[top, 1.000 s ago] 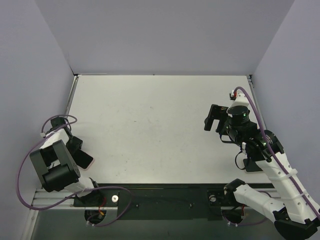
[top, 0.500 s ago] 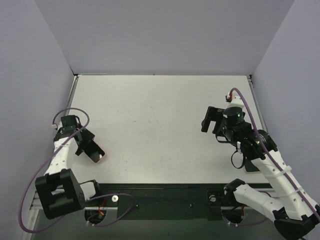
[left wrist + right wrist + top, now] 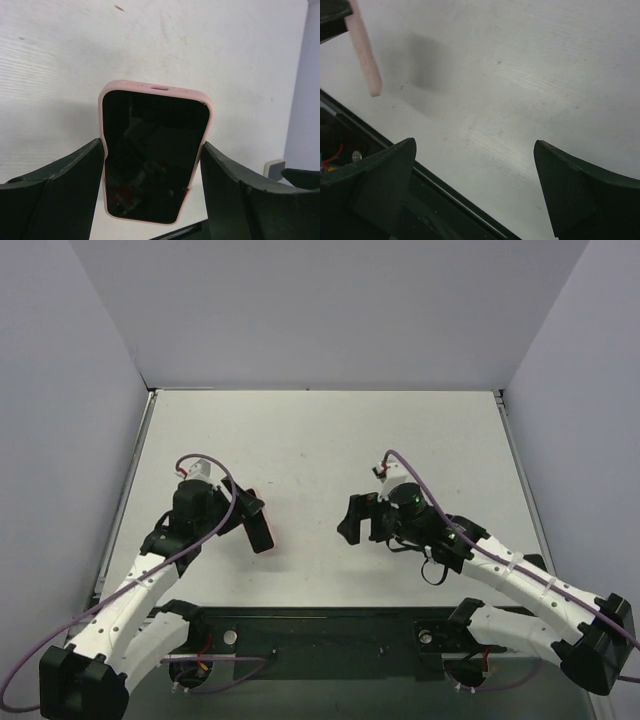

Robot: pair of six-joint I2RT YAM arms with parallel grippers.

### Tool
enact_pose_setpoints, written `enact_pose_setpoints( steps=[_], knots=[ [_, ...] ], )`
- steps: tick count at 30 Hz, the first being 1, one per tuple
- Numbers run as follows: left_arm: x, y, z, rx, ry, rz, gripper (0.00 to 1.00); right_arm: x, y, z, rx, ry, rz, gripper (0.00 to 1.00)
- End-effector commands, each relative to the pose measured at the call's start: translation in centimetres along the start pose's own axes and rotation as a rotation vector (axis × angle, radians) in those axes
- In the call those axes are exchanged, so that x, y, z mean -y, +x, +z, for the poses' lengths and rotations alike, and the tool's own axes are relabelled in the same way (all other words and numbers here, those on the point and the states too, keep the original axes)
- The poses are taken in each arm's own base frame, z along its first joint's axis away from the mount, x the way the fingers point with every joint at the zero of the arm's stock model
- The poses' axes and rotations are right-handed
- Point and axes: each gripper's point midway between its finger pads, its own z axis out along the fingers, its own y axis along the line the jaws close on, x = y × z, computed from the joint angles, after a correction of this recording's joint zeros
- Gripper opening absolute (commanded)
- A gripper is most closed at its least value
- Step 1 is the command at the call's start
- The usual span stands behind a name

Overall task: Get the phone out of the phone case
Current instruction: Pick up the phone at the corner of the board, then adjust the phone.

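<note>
My left gripper [image 3: 152, 165] is shut on the phone in its pink case [image 3: 154, 150], gripping its long sides, dark screen toward the camera, held above the table. In the top view the phone [image 3: 260, 528] is at the left gripper [image 3: 252, 522], left of centre. My right gripper [image 3: 352, 522] is open and empty, facing the phone from the right with a gap between them. In the right wrist view the gripper [image 3: 475, 187] has its jaws wide apart, and the pink case edge [image 3: 365, 52] shows at the upper left.
The white table [image 3: 320, 440] is walled at the back and sides. The dark base rail [image 3: 320, 635] runs along the near edge, also visible in the right wrist view [image 3: 380, 200]. A purple wall [image 3: 305, 100] stands at the right.
My left arm swung from the far left toward the centre, carrying the phone. My right arm moved from the right side leftward and down toward the phone.
</note>
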Motion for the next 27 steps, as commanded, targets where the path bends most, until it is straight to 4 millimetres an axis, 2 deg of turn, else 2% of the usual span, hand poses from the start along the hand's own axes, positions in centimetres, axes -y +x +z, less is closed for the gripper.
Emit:
enact_pose_setpoints(
  steps=[1, 5, 7, 8, 11, 13, 18, 19, 22, 27],
  knots=[
    [8.1, -0.2, -0.9, 0.034, 0.251, -0.046, 0.00, -8.2, -1.2, 0.6, 0.119, -0.338, -0.051, 0.97],
    [10.5, 1.3, -1.0, 0.025, 0.262, -0.085, 0.00, -10.5, -0.3, 0.8, 0.097, -0.357, -0.115, 0.91],
    [11.6, 2.0, -1.1, 0.027, 0.258, -0.105, 0.00, -10.8, 0.1, 1.1, 0.091, -0.332, -0.141, 0.87],
    [12.0, 3.0, -1.0, 0.007, 0.255, -0.098, 0.00, -10.4, 0.1, 1.4, 0.097, -0.296, -0.148, 0.85],
    [12.6, 3.4, -0.8, 0.025, 0.209, -0.154, 0.00, -11.0, 0.9, 1.3, 0.096, -0.303, -0.177, 0.83],
    [13.4, 4.0, -0.5, 0.012, 0.214, -0.174, 0.00, -10.2, 0.7, 1.8, 0.118, -0.241, -0.178, 0.81],
    [15.3, 5.7, -0.4, -0.025, 0.229, -0.174, 0.00, -9.4, 2.3, 3.0, 0.076, -0.180, -0.208, 0.68],
    [15.6, 5.7, -0.4, -0.024, 0.233, -0.169, 0.00, -8.9, 2.6, 3.3, 0.067, -0.159, -0.214, 0.63],
    [15.9, 6.0, -0.4, -0.028, 0.213, -0.152, 0.00, -8.0, 3.1, 3.7, 0.077, -0.127, -0.197, 0.57],
    [16.4, 6.1, -0.6, -0.040, 0.228, -0.168, 0.00, -7.9, 3.7, 3.9, 0.063, -0.139, -0.209, 0.49]
  ],
)
